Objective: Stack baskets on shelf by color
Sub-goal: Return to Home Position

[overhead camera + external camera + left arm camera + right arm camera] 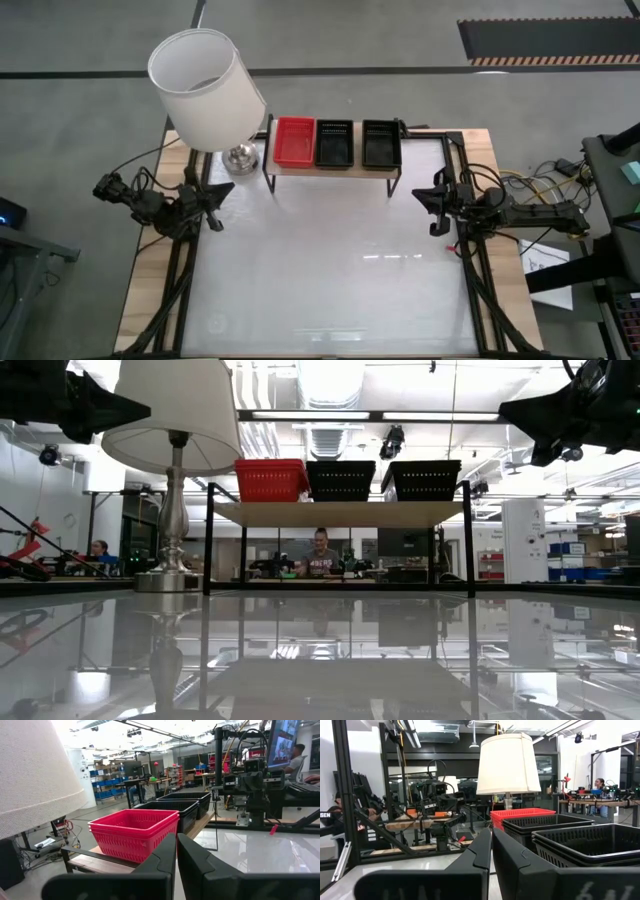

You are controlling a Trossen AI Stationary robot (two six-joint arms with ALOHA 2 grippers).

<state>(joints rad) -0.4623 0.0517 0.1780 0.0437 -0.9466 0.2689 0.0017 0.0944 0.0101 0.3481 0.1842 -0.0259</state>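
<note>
Two grippers are in view, and both are empty. The left gripper (176, 840) has its fingers pressed together on nothing. It sits at 9 o'clock on the table (330, 270), with its tips toward the centre. The right gripper (491, 834) is likewise pressed together and empty at 3 o'clock, facing the left one across the bare middle. Each is well apart from the shelf.

The shelf (340, 513) stands at 12 o'clock, along the table's far edge. Its plank carries three nested stacks, listed here from 9 o'clock to 3 o'clock:

1. The red baskets (294, 142).
2. The middle black baskets (333, 142), just beside the red.
3. The right black baskets (381, 143), set a little apart.

No basket lies on the table. A lamp (205, 88) stands at 11 o'clock, just beside the red end of the shelf, and its shade overhangs the left arm's side.

Judged from this layout, the sorting is complete and only the return to rest is left. Carry it out as follows:

- Hold both sets of fingers closed so nothing catches the mesh sides.
- Draw each arm back along its own side, and do not sweep either one toward 12 o'clock.
- Give the left arm extra room under the lampshade, because a knock there could tip the lamp onto the red stack.
- Before you finish, check in both wrist views that every stack sits level.
</note>
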